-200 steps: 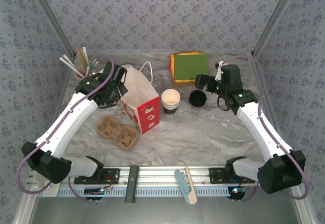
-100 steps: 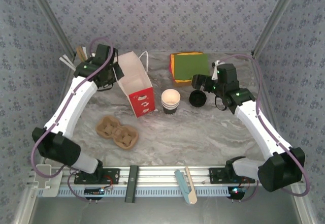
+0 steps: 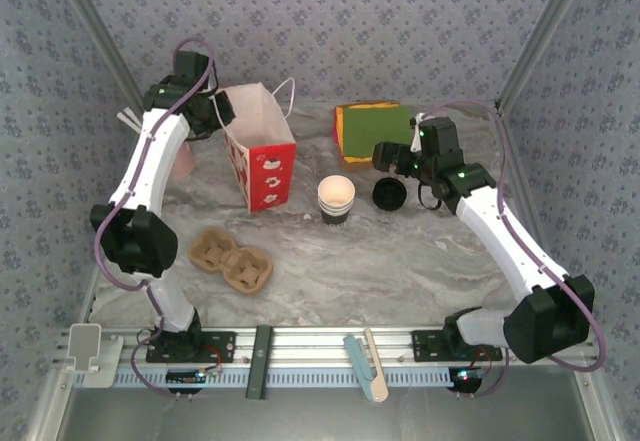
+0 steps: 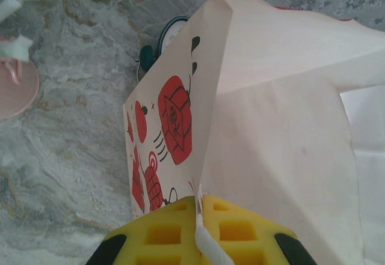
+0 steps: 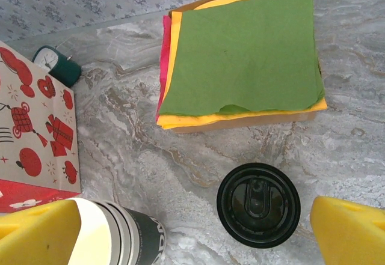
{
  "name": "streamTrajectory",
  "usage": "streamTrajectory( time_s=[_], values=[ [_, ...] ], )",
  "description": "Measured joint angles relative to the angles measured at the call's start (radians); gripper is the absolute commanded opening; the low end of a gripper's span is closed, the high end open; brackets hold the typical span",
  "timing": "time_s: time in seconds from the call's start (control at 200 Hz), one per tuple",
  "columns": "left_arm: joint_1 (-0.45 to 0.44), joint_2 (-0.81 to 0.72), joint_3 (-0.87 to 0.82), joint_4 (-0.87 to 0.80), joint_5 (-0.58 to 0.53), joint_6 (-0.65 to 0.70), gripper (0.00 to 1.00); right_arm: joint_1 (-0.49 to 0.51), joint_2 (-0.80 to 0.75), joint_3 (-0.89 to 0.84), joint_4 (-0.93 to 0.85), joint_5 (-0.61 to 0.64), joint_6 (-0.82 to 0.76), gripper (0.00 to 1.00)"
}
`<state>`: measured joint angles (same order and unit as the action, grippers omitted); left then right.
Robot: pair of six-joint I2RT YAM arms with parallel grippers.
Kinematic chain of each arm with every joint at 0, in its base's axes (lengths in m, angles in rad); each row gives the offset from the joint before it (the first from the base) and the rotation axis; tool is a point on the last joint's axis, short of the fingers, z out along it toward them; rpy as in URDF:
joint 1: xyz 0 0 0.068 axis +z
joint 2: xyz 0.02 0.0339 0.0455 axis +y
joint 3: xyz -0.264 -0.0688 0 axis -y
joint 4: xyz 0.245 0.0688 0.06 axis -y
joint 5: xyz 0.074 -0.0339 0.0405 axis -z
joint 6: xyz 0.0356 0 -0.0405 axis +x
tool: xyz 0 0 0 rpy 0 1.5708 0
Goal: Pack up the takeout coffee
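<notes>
Top external view showed the cardboard carrier nearest the arm bases. Behind it the open cup stood on the table, with the lidded cup just beside it. The right gripper hung over the lidded cup, jaws wide apart. Farther back, the left gripper was clenched on the rim of the paper bag.

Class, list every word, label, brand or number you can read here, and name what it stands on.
No text can be read.
The paper bag bears only drawings.
A pale mark on the dark cup is too blurred to read.
</notes>
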<state>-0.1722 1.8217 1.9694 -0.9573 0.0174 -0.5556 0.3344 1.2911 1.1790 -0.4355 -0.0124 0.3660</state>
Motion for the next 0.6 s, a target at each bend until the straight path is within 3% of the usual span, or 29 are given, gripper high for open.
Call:
streamTrajectory(
  time_s=[0.26, 0.6],
  values=[
    [0.011, 0.036, 0.056, -0.015, 0.025, 0.043, 0.0, 0.006, 0.007, 0.01, -0.003, 0.006, 0.0, 1.0],
    [0.112, 0.08, 0.079, -0.066, 0.05, 0.078, 0.02, 0.013, 0.014, 0.01, -0.003, 0.01, 0.0, 1.0]
  ],
)
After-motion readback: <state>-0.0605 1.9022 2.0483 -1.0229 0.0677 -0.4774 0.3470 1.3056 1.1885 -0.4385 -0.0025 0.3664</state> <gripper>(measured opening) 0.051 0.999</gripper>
